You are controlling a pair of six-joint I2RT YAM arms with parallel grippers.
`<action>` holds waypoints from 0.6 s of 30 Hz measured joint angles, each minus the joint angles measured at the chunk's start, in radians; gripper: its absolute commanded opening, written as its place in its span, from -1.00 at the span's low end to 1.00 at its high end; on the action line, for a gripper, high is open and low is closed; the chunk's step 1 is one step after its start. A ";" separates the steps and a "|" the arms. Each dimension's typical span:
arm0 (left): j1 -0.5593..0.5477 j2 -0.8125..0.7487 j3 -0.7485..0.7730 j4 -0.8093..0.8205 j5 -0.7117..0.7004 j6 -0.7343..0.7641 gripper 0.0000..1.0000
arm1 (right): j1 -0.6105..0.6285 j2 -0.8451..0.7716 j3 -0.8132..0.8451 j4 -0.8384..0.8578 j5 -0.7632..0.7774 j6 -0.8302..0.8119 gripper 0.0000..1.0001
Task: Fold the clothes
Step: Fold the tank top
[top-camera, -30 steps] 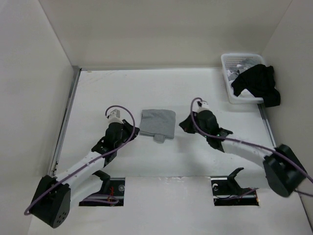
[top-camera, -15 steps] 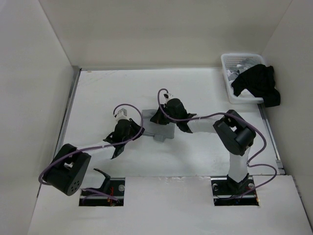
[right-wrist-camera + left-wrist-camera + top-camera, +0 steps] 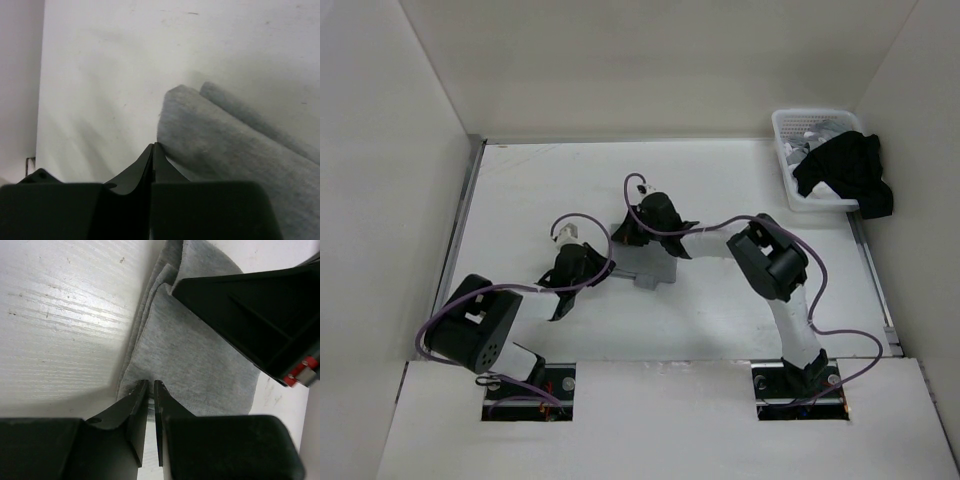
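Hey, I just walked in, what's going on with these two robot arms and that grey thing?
Both arms are at a grey tank top, which lies folded into a compact bundle. The left gripper sits at its left edge, jaws almost closed; whether it pinches fabric is unclear. The right gripper is shut, its tip against the bundle's far-left corner. A black garment hangs over a white basket at far right.

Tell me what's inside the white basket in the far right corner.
A black garment covers the right part of the white basket and spills over its right rim; pale items show at the far-left end. Whatever lies beneath the garment is covered.
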 measured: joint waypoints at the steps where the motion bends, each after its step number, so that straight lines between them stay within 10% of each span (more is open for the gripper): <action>1: 0.004 0.002 -0.005 0.013 0.003 -0.004 -0.80 | -0.002 0.008 0.003 -0.005 0.001 0.001 -0.97; 18: 0.031 -0.098 -0.117 0.056 0.046 -0.052 -0.58 | -0.053 0.064 0.171 -0.200 0.042 0.121 -0.91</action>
